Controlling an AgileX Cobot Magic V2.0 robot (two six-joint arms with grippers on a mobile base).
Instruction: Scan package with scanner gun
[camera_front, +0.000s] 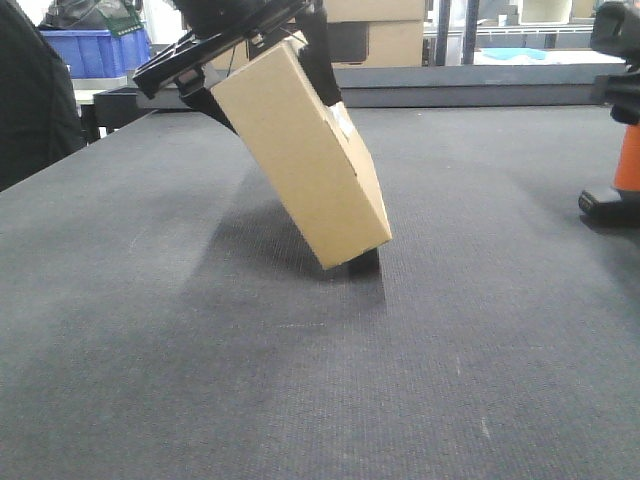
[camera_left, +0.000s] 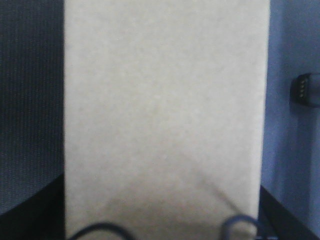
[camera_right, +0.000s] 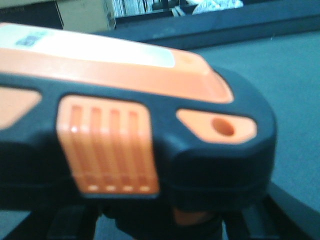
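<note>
We saw the flat tan cardboard package (camera_front: 305, 150) leaning over on the dark grey cloth-covered table (camera_front: 300, 400), near the middle and a bit toward the far edge. Only its low corner touched the table. The black left gripper (camera_front: 265, 85) had one finger on each side of the top end, pinching the package between them. A small white label (camera_front: 345, 120) showed on the side that faced right. In the left wrist view the package (camera_left: 165, 115) filled almost the whole picture and hid most of the table.

The scanner gun with the bright orange handle and black foot (camera_front: 625, 170) stood toward the right side of the table, well apart from the package. Its foot rested on the table. In the right wrist view the scanner gun (camera_right: 165, 125) was very close and blurry, and it blocked most of the table. The dark fingers of the right gripper (camera_right: 167, 222) showed under it, but we could not tell if they were squeezing it or spread.

Behind the far edge were a blue plastic crate (camera_front: 95, 50) at the left and bigger brown cardboard boxes with a dark panel (camera_front: 385, 40). A big black shape (camera_front: 35, 90) stood by the left edge.
</note>
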